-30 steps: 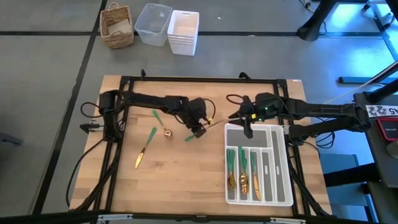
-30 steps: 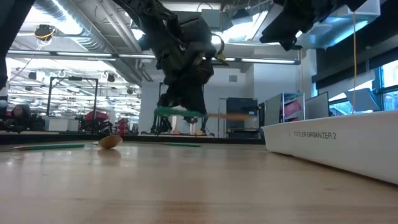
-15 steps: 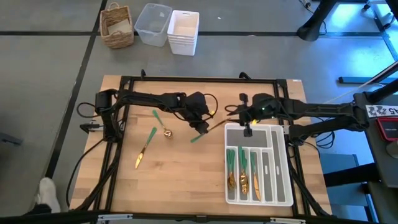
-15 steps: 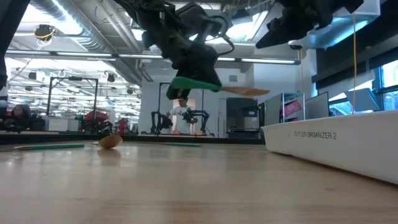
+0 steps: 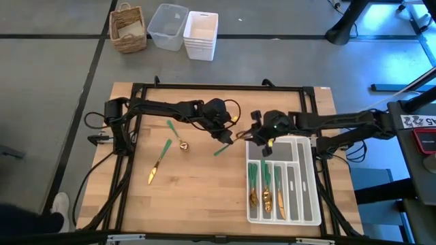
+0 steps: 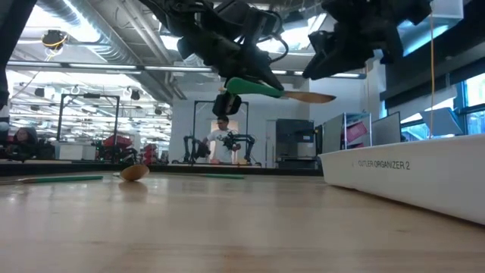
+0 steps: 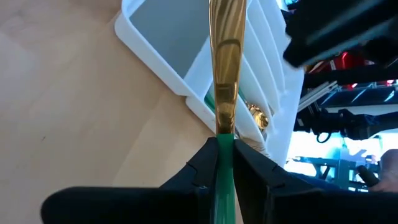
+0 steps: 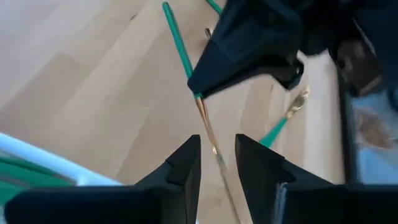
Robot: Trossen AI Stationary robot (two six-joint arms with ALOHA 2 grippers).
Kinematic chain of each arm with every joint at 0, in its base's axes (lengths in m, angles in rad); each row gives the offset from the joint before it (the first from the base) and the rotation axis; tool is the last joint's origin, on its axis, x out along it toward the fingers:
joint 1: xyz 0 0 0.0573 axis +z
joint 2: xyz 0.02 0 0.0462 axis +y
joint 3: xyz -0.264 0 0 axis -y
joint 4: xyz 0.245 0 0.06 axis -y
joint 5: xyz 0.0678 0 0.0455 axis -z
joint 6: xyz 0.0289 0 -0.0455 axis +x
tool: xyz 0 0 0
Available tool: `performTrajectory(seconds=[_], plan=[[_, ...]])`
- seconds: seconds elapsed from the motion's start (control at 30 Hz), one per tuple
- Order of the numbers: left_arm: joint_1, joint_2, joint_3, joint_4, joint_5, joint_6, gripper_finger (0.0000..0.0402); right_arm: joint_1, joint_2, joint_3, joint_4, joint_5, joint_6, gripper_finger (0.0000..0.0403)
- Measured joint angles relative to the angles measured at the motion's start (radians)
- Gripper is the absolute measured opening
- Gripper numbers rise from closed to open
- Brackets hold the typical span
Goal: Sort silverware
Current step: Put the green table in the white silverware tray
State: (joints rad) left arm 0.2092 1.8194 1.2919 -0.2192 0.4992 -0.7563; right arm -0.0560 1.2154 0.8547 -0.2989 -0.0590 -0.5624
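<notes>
Silverware: knife (image 5: 230,139), two loose, several trayed

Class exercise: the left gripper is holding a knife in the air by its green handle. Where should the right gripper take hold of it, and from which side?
On the bare gold blade of the knife, probably coming from the tray side. The left gripper holds the green handle, so the blade juts free. It already lies between the right gripper's open fingers, so they could close across it.

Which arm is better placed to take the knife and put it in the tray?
Right, probably. The right gripper is open at the gold blade of the green-handled knife that the left gripper holds, beside the white compartmented cutlery tray.
</notes>
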Motion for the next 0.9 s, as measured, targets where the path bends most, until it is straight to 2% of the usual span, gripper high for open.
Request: performTrajectory(seconds=[0.17, 0.33, 0.6, 0.9], plan=[[0.0, 0.0, 0.0, 0.0, 0.0, -0.002, 0.0033, 0.063, 0.03, 0.001, 0.02, 0.143, -0.055, 0.0101], [0.0, 0.0, 0.0, 0.002, 0.0, -0.003, 0.0033, 0.084, 0.062, 0.001, 0.012, 0.161, -0.057, 0.0101], [-0.004, 0.0, 0.0, 0.011, 0.018, -0.004, 0.0033, 0.082, 0.113, 0.001, 0.012, 0.294, -0.067, 0.0101], [-0.016, 0.0, 0.0, 0.025, 0.018, -0.003, 0.0033, 0.082, 0.113, 0.001, 0.013, 0.285, -0.066, 0.01]])
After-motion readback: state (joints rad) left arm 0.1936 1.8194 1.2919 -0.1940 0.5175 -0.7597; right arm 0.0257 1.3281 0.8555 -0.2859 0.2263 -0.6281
